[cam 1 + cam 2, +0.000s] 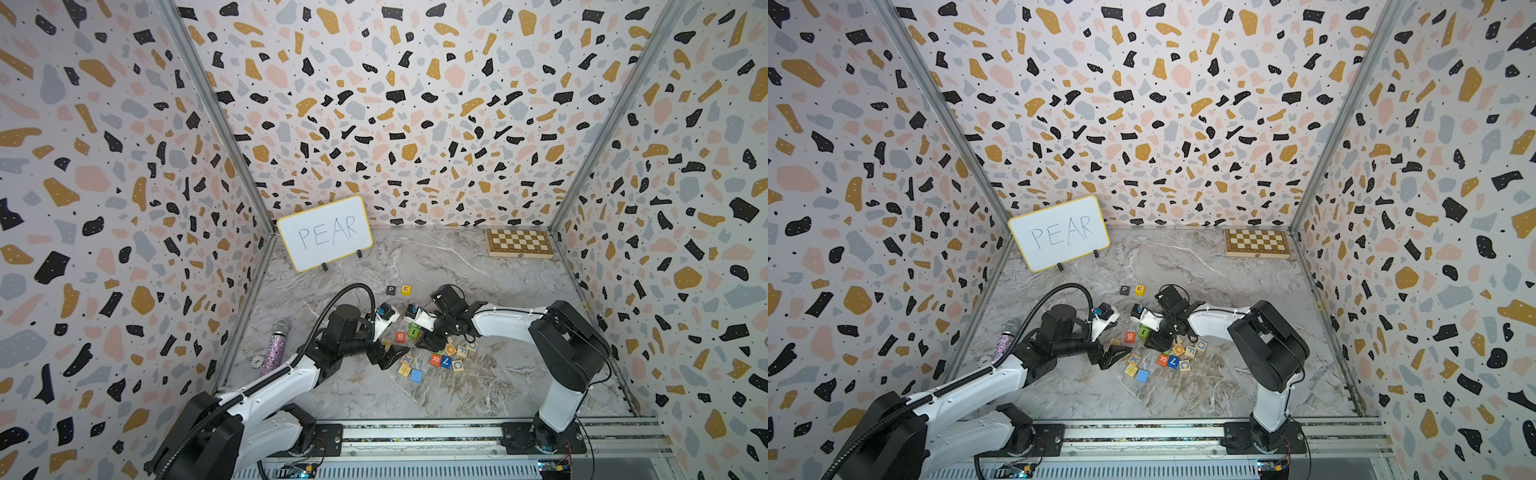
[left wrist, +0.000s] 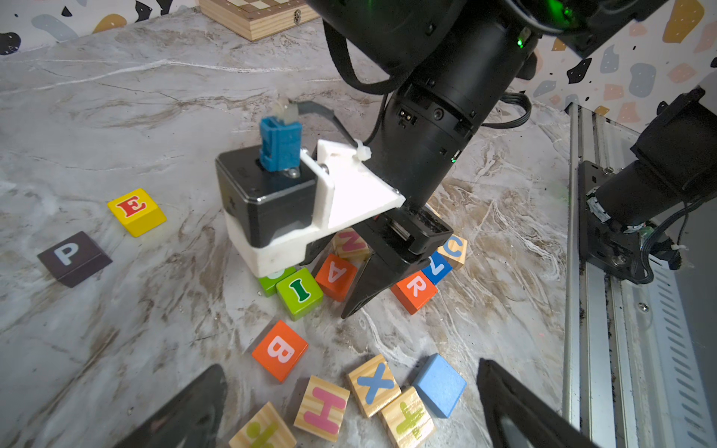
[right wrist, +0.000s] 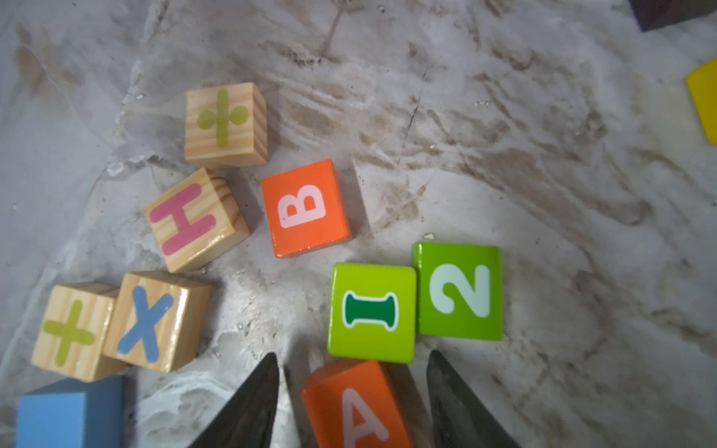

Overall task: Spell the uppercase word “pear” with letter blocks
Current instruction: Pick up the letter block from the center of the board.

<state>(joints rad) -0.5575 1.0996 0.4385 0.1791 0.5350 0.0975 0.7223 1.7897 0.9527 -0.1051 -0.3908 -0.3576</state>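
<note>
The black P block (image 1: pixel 391 289) and the yellow E block (image 1: pixel 406 289) lie side by side on the marble table, apart from the pile; the left wrist view also shows P (image 2: pixel 73 258) and E (image 2: pixel 135 211). The orange A block (image 3: pixel 357 407) lies between the fingers of my right gripper (image 3: pixel 352 357), which is open, with a gap on each side of the block. The orange R block (image 2: pixel 415 289) lies just beyond one right finger. My left gripper (image 2: pixel 351 368) hovers wide open over other blocks and holds nothing.
The green I (image 3: pixel 370 310) block touches the A's far edge, and the green 2 block is beside the I. Orange B (image 3: pixel 306 207), wooden H, X and plus blocks and a blue block (image 2: pixel 440 384) lie around. Whiteboard (image 1: pixel 324 232), chessboard (image 1: pixel 519 243) and a glitter microphone (image 1: pixel 276 347) stand near the walls.
</note>
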